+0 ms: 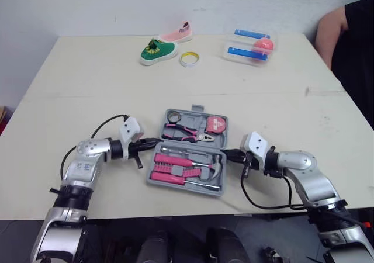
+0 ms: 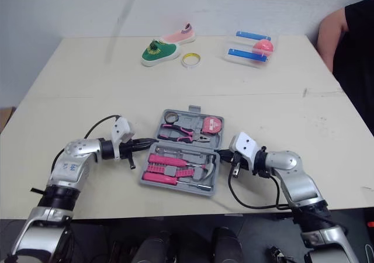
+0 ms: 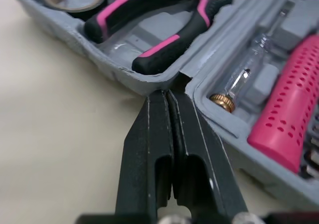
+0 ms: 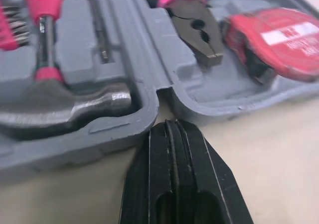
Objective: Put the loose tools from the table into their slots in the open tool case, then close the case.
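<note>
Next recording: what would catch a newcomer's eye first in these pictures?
An open grey tool case sits at the near middle of the table, with pink-handled pliers, a red tape measure and a hammer in its slots. The left gripper and right gripper are shut, tips at the hinge ends, one each side. A green shoe lies at the far edge.

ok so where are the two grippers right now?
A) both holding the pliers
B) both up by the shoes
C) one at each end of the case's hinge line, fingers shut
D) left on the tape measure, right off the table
C: the left gripper and right gripper sit at opposite sides of the tool case, and each wrist view shows the fingers pressed together with their tips at the hinge notch.
</note>
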Controlling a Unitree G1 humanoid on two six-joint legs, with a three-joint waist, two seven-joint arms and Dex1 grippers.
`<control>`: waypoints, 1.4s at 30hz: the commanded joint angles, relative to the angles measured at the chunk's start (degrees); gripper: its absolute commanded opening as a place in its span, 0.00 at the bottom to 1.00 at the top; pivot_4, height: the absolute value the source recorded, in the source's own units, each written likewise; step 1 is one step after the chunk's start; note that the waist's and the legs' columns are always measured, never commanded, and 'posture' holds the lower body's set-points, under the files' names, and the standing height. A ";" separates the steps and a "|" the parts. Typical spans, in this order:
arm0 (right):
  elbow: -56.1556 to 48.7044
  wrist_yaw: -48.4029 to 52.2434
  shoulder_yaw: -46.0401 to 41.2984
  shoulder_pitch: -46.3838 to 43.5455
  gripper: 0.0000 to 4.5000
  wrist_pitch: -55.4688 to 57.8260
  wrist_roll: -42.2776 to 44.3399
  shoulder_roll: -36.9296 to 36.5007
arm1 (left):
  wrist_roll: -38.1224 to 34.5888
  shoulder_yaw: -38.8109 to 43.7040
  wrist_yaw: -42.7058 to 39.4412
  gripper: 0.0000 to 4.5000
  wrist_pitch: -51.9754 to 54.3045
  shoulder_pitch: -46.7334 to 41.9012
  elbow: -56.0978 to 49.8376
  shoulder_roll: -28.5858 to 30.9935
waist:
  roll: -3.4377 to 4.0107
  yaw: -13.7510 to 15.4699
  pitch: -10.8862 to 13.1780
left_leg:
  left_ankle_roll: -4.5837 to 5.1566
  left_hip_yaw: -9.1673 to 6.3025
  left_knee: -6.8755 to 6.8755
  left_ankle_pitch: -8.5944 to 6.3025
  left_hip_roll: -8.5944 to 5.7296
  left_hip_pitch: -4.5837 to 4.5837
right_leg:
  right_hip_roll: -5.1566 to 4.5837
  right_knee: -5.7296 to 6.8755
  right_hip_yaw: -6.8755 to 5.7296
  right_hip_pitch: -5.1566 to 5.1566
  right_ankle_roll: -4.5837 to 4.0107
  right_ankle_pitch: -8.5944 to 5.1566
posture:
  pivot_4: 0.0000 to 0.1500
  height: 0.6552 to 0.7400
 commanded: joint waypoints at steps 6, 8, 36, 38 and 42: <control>2.44 2.20 0.65 -3.52 0.02 -2.05 -0.62 0.00 | -1.62 -0.11 3.53 0.00 5.02 5.91 -10.00 -1.22 | 0.00 0.14 0.00 | 0.00 -0.09 0.02 0.00 -0.02 -0.01 | -0.17 0.00 0.11 0.04 0.00 0.00 | 1.00 1.00; 3.29 2.57 0.68 -3.85 0.02 -2.11 -0.91 -0.37 | -1.12 0.14 4.64 0.00 5.52 6.33 -10.15 -1.08 | 0.00 0.13 0.00 | 0.00 -0.09 0.00 0.00 -0.03 -0.01 | -0.19 0.00 0.18 0.04 0.00 0.00 | 1.00 1.00; 3.19 2.25 -10.05 2.98 0.02 -4.13 3.35 -7.30 | 0.61 5.00 8.54 0.00 -1.46 4.34 -0.15 3.41 | 0.00 0.27 0.00 | 0.02 -0.17 -0.02 0.02 -0.11 -0.02 | -0.29 -0.01 0.00 0.09 0.00 0.00 | 1.00 1.00; 1.99 0.83 -13.61 4.69 0.15 0.22 5.64 -8.73 | -2.29 9.86 9.36 0.00 -1.23 7.25 -2.09 4.97 | 0.04 -0.16 0.03 | 0.01 -0.12 -0.12 0.01 -0.09 0.00 | -0.26 -0.09 -0.01 0.05 0.00 0.00 | 1.00 1.00; 3.51 2.12 -21.37 9.51 0.55 -7.58 7.61 -11.12 | -6.18 19.86 7.95 0.20 -5.43 15.43 -4.81 8.32 | 0.07 -0.71 0.05 | 0.00 -0.09 -0.18 0.01 -0.02 0.00 | -0.24 -0.16 0.02 0.04 0.00 0.00 | 1.00 1.00</control>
